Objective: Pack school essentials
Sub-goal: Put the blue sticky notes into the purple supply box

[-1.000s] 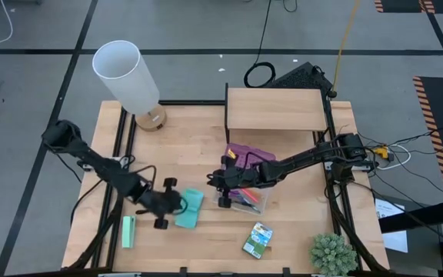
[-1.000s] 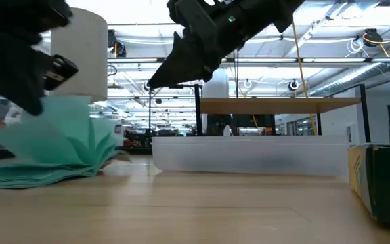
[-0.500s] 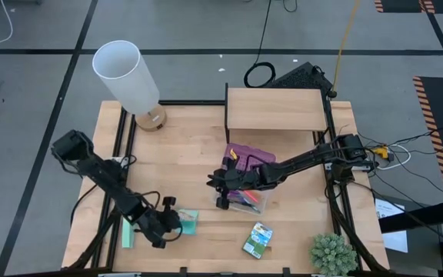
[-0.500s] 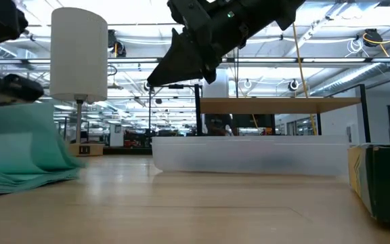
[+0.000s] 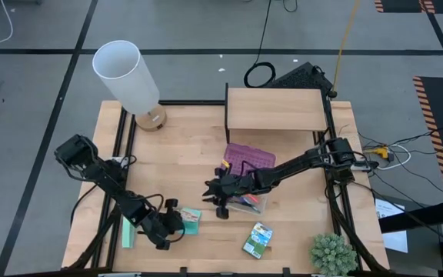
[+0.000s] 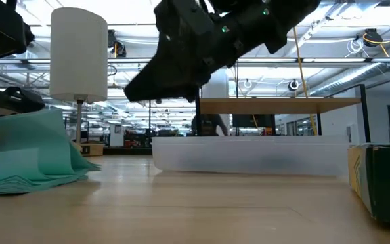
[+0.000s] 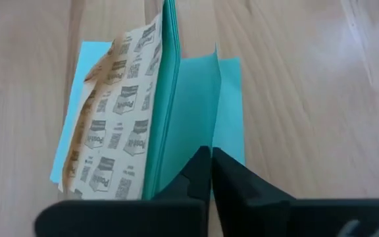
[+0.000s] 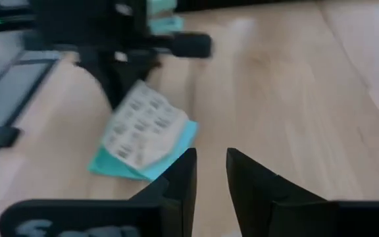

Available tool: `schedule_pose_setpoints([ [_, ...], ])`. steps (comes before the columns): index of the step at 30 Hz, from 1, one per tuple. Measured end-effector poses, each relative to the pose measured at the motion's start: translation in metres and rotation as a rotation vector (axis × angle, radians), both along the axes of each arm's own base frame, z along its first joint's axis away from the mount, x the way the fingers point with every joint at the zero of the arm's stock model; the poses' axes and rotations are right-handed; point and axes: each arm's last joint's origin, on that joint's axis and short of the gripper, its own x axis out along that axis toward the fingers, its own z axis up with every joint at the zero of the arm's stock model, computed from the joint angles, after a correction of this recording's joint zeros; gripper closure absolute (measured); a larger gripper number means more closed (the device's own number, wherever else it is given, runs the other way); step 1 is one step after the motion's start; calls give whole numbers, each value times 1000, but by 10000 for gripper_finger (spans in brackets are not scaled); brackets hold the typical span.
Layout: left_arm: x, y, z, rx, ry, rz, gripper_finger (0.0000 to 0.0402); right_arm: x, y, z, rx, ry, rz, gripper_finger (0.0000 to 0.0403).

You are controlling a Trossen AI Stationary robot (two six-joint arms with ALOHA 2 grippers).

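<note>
On the far left of the bench [image 5: 183, 146] stands a white lamp [image 5: 125, 73], and near the front edge lies the mint-green block [image 5: 128, 231], which I leave alone. Just beside it my left claw [image 7: 210, 164] is pressed together, pinching the teal sticky-note pad [image 7: 196, 99]; the pad rests on the wood with its sheets fanned, so I judge my grip has only part of it. My right claw [image 8: 209, 171] hovers mid-bench, slightly spread and empty, likely ready to help. Past it sits the clear case [image 5: 248, 201] with pencils inside, where the pad should go, and the crayon box [image 5: 258, 239] lies unpacked nearer the front. Behind is an open workshop with ceiling lights.
</note>
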Motion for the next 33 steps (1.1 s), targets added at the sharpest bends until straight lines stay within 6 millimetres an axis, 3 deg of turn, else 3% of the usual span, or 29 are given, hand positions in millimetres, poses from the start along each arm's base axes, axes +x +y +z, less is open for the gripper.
schedule_pose_setpoints([
  [8,-2,1,8,-96,33,39,275,-1,10,3,-58,-39,70,329],
  [13,-5,2,34,-196,-21,22,224,-3,16,1,-106,-32,113,330],
  [17,-9,5,52,-228,-78,1,223,-5,23,1,-145,-40,143,330],
  [23,-10,8,54,-151,-115,3,251,-7,32,1,-212,-51,161,330],
  [33,-4,7,25,-43,-72,99,257,-7,65,20,-398,-73,258,330],
])
